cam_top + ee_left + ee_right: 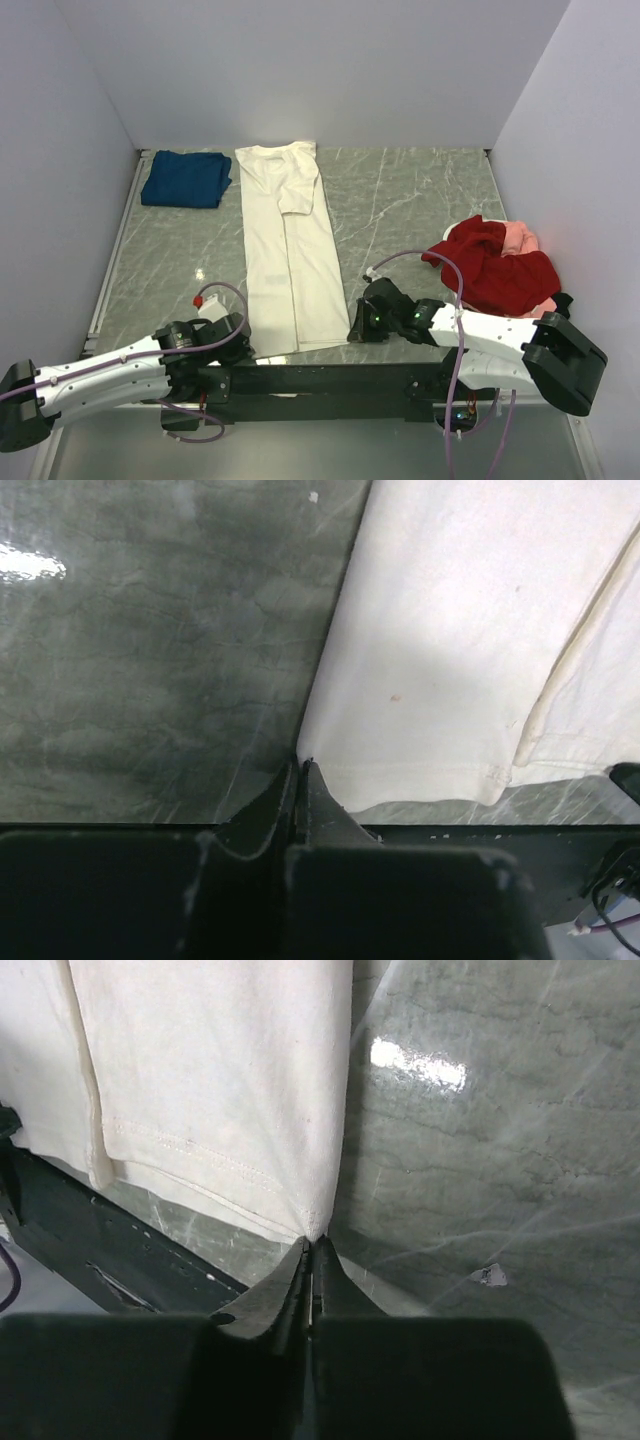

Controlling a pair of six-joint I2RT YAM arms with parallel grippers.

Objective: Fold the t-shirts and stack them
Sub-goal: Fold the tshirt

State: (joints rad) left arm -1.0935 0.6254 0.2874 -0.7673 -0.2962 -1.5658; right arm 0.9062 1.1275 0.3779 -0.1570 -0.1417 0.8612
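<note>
On the table [420, 200] I have the cream-white t-shirt [285, 250] lying as 1 long strip, its long axis running near to far and its hem at the near edge. The red and pink heap [495, 265] sits well right, and the dark blue t-shirt [187, 178] sits folded at far left. My left gripper [243, 342] pinches the near-left hem corner and my right gripper [356, 330] the near-right, both closed on cloth. I judge the fold runs straight toward the far end.
</note>
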